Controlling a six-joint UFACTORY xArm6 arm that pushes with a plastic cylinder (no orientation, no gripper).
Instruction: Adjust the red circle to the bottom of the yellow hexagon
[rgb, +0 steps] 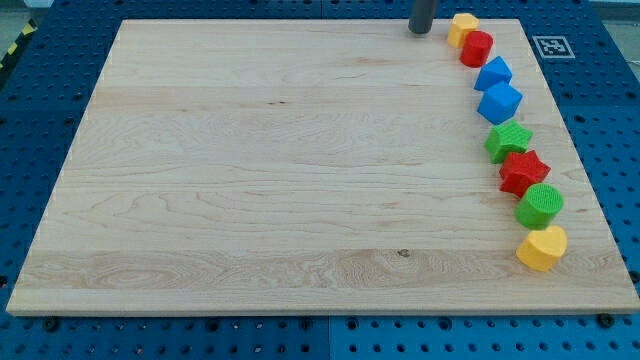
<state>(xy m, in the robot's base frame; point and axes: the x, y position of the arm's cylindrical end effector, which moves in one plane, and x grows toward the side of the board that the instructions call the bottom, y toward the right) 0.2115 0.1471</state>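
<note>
Red circle block (477, 48) touches the yellow hexagon block (462, 28) at the wooden surface's (260, 170) far right; my tip (420, 31), grasping nothing, stands just left of them.

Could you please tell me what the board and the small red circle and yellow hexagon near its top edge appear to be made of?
The board looks like pale wood with a matte finish: grain lines and a small knot show. The red circle and yellow hexagon look like plastic, solid-coloured and slightly glossy, though painted wood cannot be ruled out. My tip sits just left of the hexagon.
</note>
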